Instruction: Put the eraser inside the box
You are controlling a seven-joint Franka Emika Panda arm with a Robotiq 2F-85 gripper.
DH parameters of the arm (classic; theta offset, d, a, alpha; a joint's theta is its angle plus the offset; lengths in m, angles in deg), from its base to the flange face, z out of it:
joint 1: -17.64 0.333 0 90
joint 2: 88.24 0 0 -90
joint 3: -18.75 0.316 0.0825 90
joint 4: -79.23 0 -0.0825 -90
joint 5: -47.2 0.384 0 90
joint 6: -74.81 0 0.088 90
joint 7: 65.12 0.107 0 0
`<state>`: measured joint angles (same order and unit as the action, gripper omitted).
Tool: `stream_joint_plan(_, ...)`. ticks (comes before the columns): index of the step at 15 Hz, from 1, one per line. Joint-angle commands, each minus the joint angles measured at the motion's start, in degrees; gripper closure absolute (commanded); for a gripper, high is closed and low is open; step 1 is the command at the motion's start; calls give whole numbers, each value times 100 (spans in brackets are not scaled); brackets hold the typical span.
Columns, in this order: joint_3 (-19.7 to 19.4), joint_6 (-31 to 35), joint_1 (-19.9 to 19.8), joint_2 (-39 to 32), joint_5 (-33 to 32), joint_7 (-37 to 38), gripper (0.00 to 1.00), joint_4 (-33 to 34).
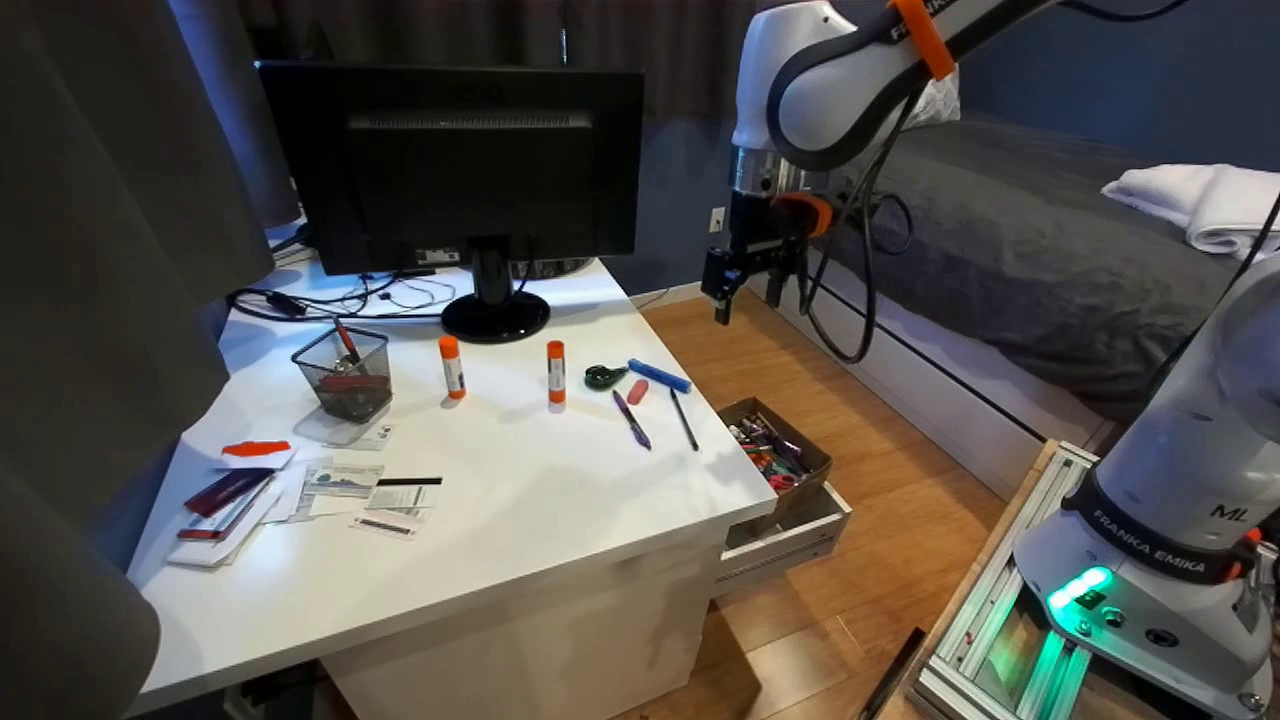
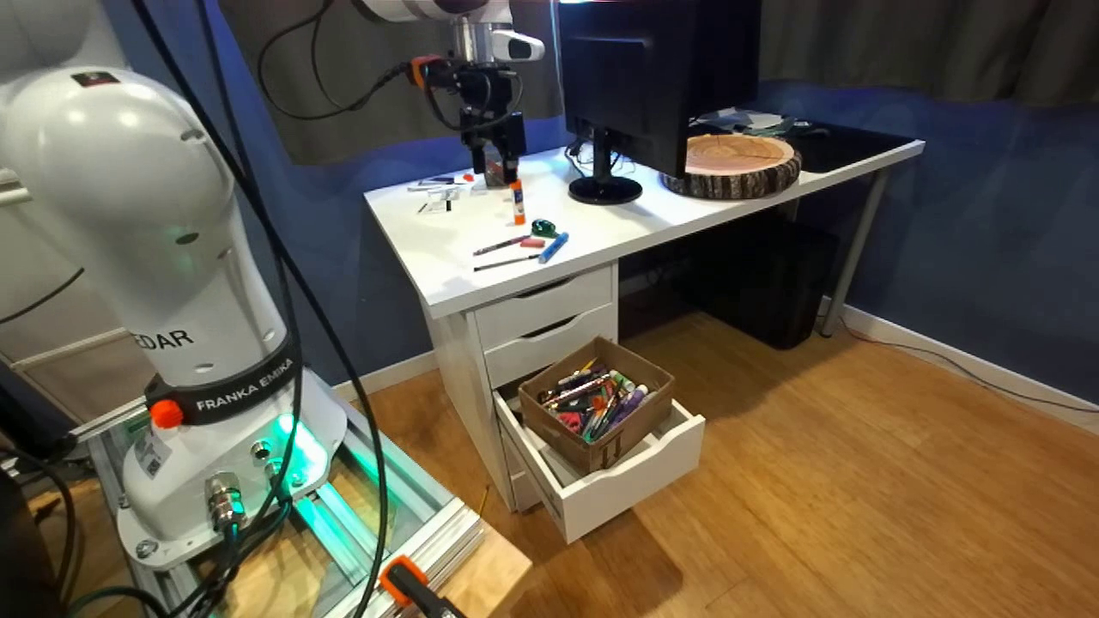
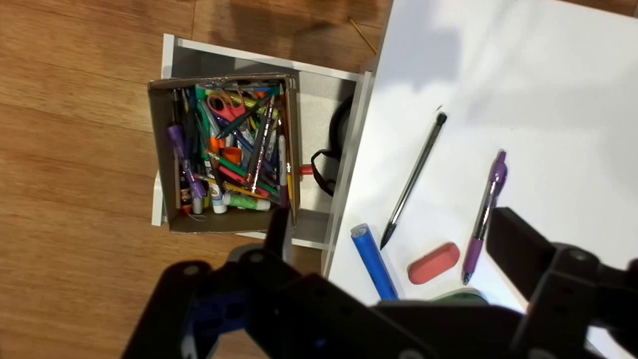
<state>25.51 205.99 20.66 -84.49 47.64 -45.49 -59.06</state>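
White desk (image 3: pixel 558 109) spanning wrist-view right, eraser (image 3: pixel 433 263) lying lower right, box (image 3: pixel 234 220) sitting upper left, gripper (image 3: pixel 390 224) gaping wide.

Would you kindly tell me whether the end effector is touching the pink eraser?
Apart: in both exterior views, the end effector hangs in the air, visibly clear of the eraser lying on the desk.

Arm (image 1: pixel 835 105) high, wrist (image 1: pixel 757 172) pointing down, fingers (image 3: pixel 518 249) spread wide.

The eraser (image 3: pixel 433 263) is pink, the box (image 2: pixel 558 439) brown and the desk (image 1: pixel 560 480) white. The gripper (image 3: pixel 391 222) is black.
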Motion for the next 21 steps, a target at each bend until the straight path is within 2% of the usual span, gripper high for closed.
stream_joint_plan(1, -55, 140, 62, -140, 11, -11, 0, 13)
stream_joint_plan(6, -67, 344, 107, -433, 18, -25, 0, 109)
stream_joint_plan(7, -114, 128, 55, -604, 501, 105, 0, 329)
stream_joint_plan(10, -163, 106, 51, -1100, 1192, 280, 0, 660)
stream_joint_plan(16, -242, 291, 176, -1837, 1808, 1556, 0, 1109)
stream_joint_plan(21, -356, 283, 234, -2153, 1977, 2816, 0, 1311)
